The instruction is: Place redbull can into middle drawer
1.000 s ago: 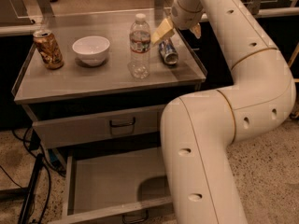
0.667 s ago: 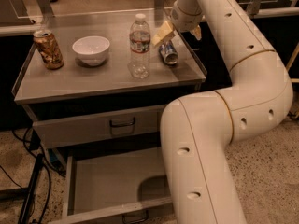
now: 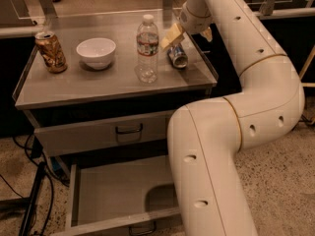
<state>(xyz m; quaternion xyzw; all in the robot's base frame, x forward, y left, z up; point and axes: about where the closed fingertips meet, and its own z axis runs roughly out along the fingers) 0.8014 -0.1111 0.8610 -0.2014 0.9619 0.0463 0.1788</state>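
Observation:
The redbull can (image 3: pixel 177 56) lies on its side on the cabinet top, at the right, silver end facing me. My gripper (image 3: pixel 188 35) hangs just above it. Its fingers (image 3: pixel 170 36) are spread, one on each side above the can, and hold nothing. The middle drawer (image 3: pixel 110 193) is pulled out at the bottom of the cabinet. Its grey inside is bare, and my arm hides its right part.
On the cabinet top (image 3: pixel 74 85) stand a water bottle (image 3: pixel 147 49) just left of the can, a white bowl (image 3: pixel 96 52) and a brown-gold can (image 3: pixel 51 51) at the far left. The top drawer (image 3: pixel 128 130) is shut. Cables (image 3: pixel 29 200) lie on the floor at left.
My gripper has come down a little toward the lying can. The can and the other things have not moved.

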